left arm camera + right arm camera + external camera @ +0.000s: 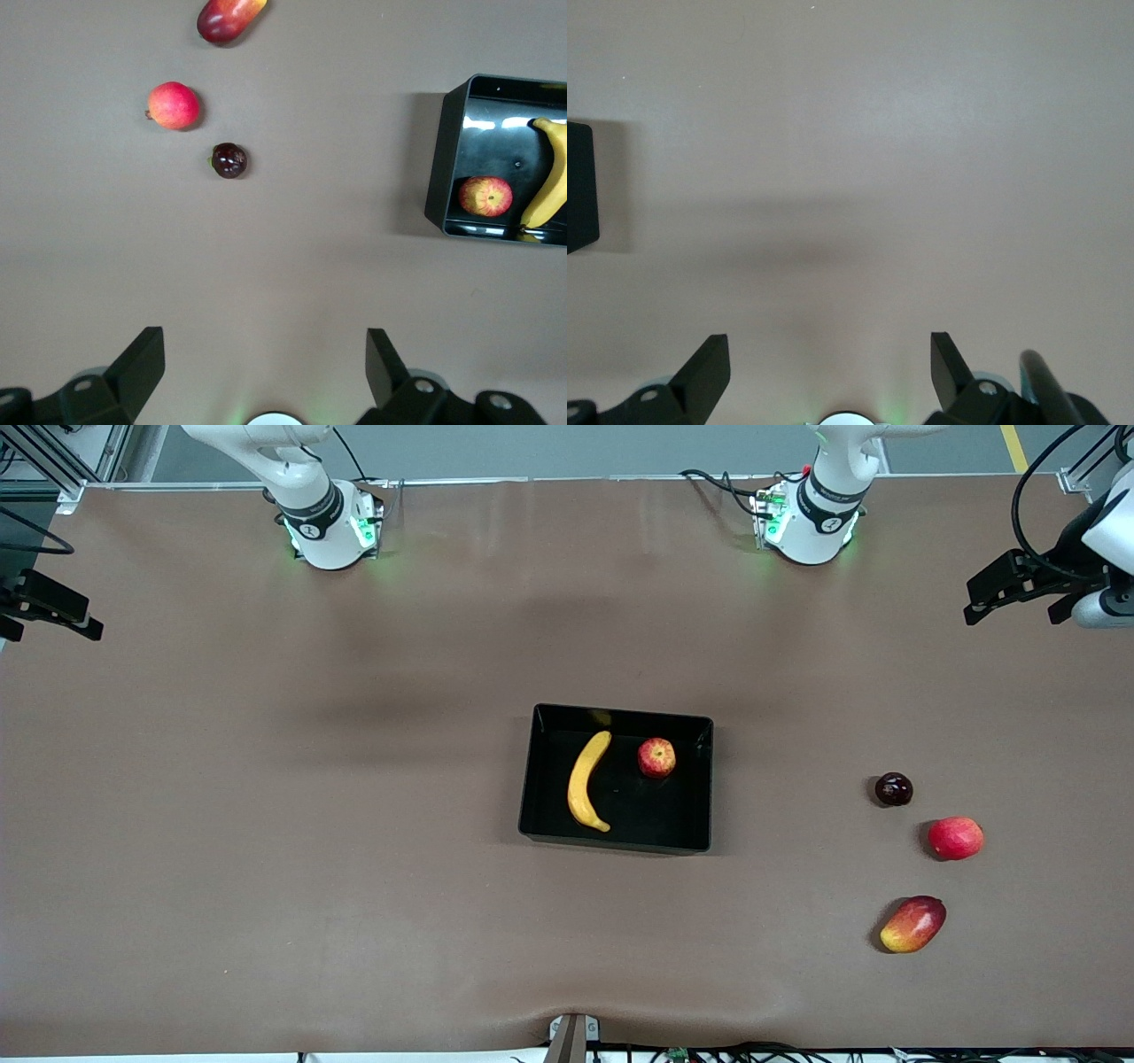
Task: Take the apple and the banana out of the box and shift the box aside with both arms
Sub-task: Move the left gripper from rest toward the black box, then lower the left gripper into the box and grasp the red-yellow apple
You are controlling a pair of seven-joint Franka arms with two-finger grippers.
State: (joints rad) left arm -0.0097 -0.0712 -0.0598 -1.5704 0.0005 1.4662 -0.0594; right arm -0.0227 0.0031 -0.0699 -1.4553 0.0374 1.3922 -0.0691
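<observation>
The black box sits mid-table. The yellow banana and the small red apple lie in it, apart from each other, with the banana toward the right arm's end. They also show in the left wrist view: the box, the apple and the banana. My left gripper is open and empty, high over the table by its own base. My right gripper is open and empty, high over bare table by its base, with a box corner at the view's edge. Both grippers show in the front view.
Toward the left arm's end lie a dark round fruit, a larger plain red fruit and a red-yellow mango, the mango nearest the front camera. My black grippers stick in at both table ends.
</observation>
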